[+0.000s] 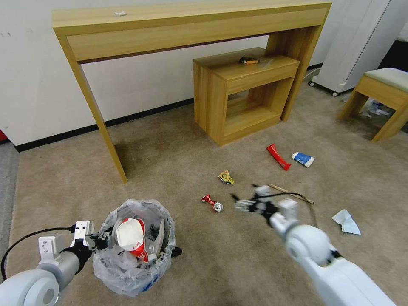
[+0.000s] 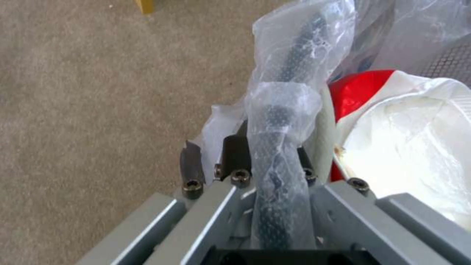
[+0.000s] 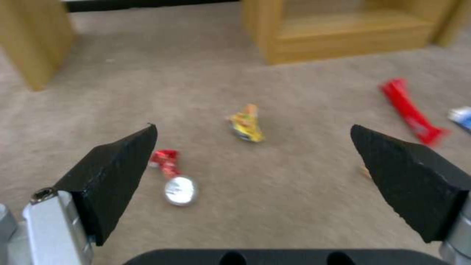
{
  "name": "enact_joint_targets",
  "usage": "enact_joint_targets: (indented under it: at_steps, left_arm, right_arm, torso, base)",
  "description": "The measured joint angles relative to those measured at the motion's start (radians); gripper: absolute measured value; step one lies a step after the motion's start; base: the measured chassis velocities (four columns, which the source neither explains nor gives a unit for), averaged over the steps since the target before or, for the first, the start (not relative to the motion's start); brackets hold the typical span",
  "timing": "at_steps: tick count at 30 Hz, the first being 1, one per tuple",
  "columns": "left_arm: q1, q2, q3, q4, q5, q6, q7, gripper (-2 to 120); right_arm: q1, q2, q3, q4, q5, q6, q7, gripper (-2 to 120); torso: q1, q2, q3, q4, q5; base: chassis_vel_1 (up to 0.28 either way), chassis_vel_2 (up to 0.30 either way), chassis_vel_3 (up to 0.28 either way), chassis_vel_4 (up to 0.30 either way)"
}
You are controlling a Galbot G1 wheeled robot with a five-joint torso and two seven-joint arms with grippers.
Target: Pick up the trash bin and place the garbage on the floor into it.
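The trash bin [image 1: 134, 250], black with a crinkly plastic liner, is at the lower left of the head view, and a red-white cup [image 1: 131, 238] lies inside it. My left gripper [image 1: 98, 242] is shut on its bagged rim [image 2: 279, 121]. My right gripper [image 1: 236, 203] hangs open over the floor [image 1: 178, 153], just right of a crushed red can [image 1: 212, 202]. In the right wrist view the can [image 3: 174, 176] lies by one finger [image 3: 123, 165] and a yellow wrapper [image 3: 245, 127] lies ahead. A red wrapper [image 1: 278, 157], blue-white cup [image 1: 303, 159], wooden stick [image 1: 293, 194] and light-blue mask [image 1: 346, 222] lie to the right.
A tall wooden console table [image 1: 191, 25] stands against the wall, with a low wooden cabinet [image 1: 242, 93] under its right end. A wooden stool [image 1: 382, 93] and a white appliance [image 1: 361, 42] stand at the far right. Grey carpet [image 1: 6, 178] borders the left edge.
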Motion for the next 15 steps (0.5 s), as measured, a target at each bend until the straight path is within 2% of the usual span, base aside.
enact_joint_targets:
  at_steps: [3,7,15]
  left_arm:
    - [0.0,0.0,0.004,-0.002,0.007,0.0,0.006,0]
    - [0.0,0.0,0.006,-0.002,0.011,0.0,0.007,0]
    - [0.005,-0.001,0.006,-0.006,0.015,0.0,0.008,0]
  right_arm:
    - [-0.039,0.01,0.054,0.001,0.0,0.014,-0.013,100]
    - [-0.041,0.017,0.06,0.001,0.001,0.015,-0.015,100]
    - [-0.028,0.036,0.04,-0.002,0.002,0.014,-0.015,100]
  torso:
    - [0.0,0.0,0.0,0.0002,-0.0002]
    - [0.0,0.0,0.0,0.0003,-0.0002]
    - [0.0,0.0,0.0,0.0004,-0.0004]
  base:
    - [0.0,0.0,0.0,0.0]
    - [-0.021,0.03,0.025,-0.018]
    - [-0.141,0.136,0.15,-0.12]
